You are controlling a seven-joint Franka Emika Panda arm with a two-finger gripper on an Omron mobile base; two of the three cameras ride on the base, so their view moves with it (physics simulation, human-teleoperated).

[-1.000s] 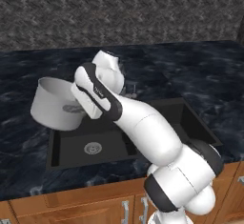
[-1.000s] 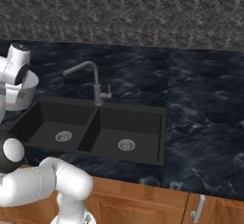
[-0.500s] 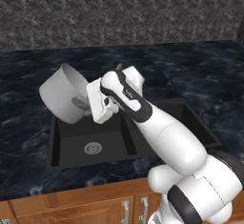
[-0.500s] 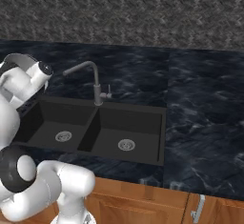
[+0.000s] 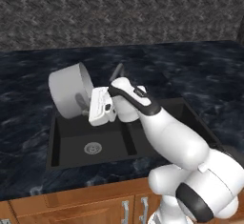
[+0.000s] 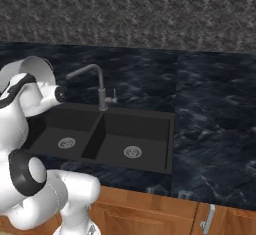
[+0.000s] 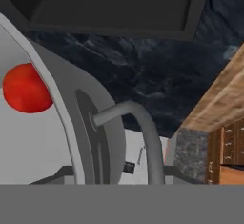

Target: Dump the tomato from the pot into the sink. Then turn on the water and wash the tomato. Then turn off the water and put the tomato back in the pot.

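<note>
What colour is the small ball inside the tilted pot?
Bright red. The tomato shows best in the hand view, lying against the pot's pale inside.

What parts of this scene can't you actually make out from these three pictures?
- Gripper fingertips: in the left base view the white hand meets the tilted pot, and the rim hides the fingers.
- Tomato: in the hand view, the pot wall covers its right edge.
- Pot in the right base view: the arm covers most of it.
- Sink: the arm hides most of the right basin in the left base view.
</note>
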